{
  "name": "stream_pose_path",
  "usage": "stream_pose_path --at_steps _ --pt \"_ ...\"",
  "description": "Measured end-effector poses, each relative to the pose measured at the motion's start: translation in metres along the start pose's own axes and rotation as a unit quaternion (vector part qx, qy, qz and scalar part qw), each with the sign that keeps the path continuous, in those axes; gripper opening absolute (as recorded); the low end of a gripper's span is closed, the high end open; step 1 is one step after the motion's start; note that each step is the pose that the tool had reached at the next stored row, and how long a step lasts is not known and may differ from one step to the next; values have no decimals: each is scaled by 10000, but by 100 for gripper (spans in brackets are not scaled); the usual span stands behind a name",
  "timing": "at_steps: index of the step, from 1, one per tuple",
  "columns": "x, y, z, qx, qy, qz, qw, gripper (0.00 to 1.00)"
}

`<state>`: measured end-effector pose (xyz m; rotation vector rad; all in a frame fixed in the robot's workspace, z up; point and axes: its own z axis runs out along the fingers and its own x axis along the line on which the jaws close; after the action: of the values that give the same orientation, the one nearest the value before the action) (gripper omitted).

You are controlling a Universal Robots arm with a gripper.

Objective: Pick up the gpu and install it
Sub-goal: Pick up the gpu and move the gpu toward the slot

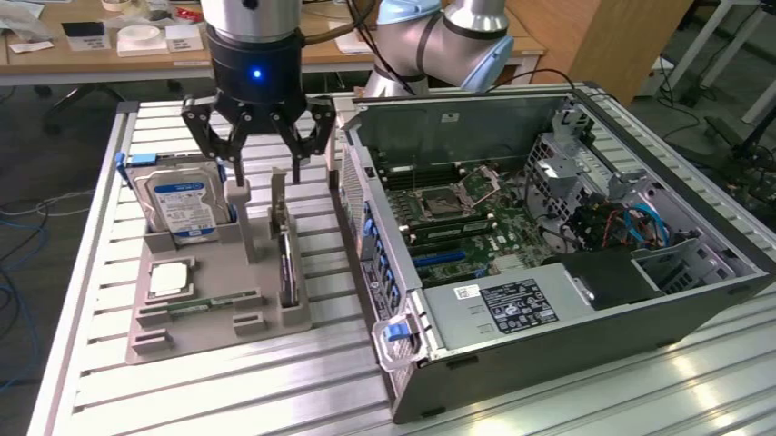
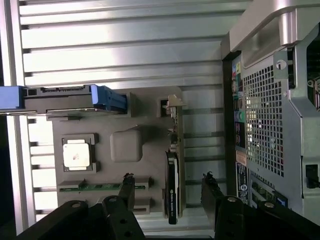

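A slotted aluminium table (image 1: 243, 395) is recorded carrying two items. A grey moulded holder tray (image 1: 213, 272) is laid flat on the slats toward the exterior view's left. An open computer case (image 1: 582, 350) is laid on its side just beside the tray, toward the exterior view's right, with the open face turned upward. A narrow gap appears to be left between tray and case; contact cannot be confirmed.

— Are you reading any words here?
— No, I am not making out a single one. A blue and white label (image 1: 184, 207) is showing on the hard drive (image 1: 162, 174).
— And in the computer case (image 1: 570, 359)?
— A black label (image 1: 524, 305) with tiny white print and a white sticker (image 1: 466, 292) are sitting on the silver box (image 1: 467, 329). The letters are looking too small to tell.
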<state>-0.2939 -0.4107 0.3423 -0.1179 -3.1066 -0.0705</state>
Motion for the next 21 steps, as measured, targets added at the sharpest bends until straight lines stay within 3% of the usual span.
stream_pose_path --at_steps 8,21 --pt "-8 -84 74 0 4 -1 10000 65" --pt "-15 -125 208 1 5 -28 10000 65"
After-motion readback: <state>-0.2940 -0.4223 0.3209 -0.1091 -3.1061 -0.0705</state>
